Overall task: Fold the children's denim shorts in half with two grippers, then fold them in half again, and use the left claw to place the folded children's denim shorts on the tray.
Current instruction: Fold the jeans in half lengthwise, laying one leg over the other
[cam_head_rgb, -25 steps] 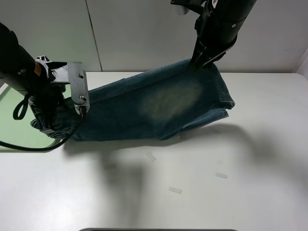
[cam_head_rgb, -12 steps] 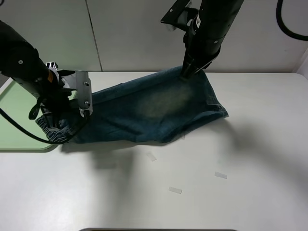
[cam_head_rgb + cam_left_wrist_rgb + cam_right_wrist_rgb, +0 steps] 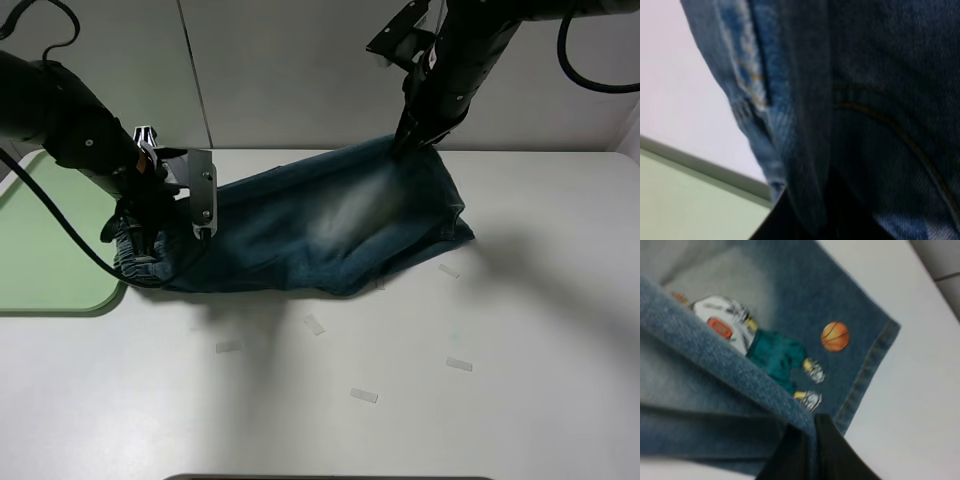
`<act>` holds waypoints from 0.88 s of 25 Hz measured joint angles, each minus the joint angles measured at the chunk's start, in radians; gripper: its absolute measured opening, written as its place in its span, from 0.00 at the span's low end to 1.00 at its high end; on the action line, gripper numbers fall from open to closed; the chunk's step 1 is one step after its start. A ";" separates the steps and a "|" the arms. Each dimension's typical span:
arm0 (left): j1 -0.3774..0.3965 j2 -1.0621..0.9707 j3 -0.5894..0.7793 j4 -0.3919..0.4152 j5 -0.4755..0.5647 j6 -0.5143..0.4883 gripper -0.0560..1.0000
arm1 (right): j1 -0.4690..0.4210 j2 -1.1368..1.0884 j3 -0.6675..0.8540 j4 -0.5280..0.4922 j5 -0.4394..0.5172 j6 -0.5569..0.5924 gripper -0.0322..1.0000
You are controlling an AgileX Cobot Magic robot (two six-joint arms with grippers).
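Note:
The children's denim shorts (image 3: 320,225) hang stretched between my two grippers, the lower edge resting on the white table. My left gripper (image 3: 140,235) is shut on the elastic waistband end at the left, next to the tray (image 3: 45,250). In the left wrist view the denim (image 3: 850,100) fills the middle and right of the frame. My right gripper (image 3: 405,140) is shut on the leg hem at the back right and holds it up. The right wrist view shows the hem (image 3: 740,375) pinched in the fingers (image 3: 810,450), with the cartoon basketball-player print (image 3: 765,347) below.
The pale-green tray lies at the table's left edge, partly under the left arm. Several small white tape bits (image 3: 364,395) lie on the table in front of the shorts. A wall (image 3: 280,70) stands right behind the table.
My left gripper has carried the waistband end to the right, off the tray edge. My right gripper shifted slightly with the hem still raised. The shorts have bunched a little narrower.

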 joint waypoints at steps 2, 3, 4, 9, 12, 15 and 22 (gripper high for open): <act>0.007 0.002 0.000 0.014 -0.033 -0.022 0.09 | -0.012 0.000 0.000 0.011 -0.013 0.000 0.00; 0.015 0.002 -0.001 0.017 -0.050 -0.036 0.09 | -0.015 0.000 0.000 0.014 -0.018 0.000 0.00; 0.026 0.002 -0.003 0.019 -0.069 -0.047 0.09 | -0.018 0.000 0.000 0.015 -0.024 0.000 0.00; 0.049 0.002 -0.005 0.026 -0.103 -0.083 0.09 | -0.018 0.002 0.000 0.015 -0.054 0.000 0.00; 0.050 0.003 -0.005 0.027 -0.105 -0.083 0.09 | -0.018 0.002 0.000 0.015 -0.060 0.000 0.00; 0.050 0.003 -0.005 0.028 -0.109 -0.083 0.12 | -0.018 0.002 0.000 0.012 -0.071 0.000 0.00; 0.073 0.009 0.001 0.040 -0.064 -0.171 0.84 | -0.045 0.002 0.000 -0.105 -0.056 0.047 0.62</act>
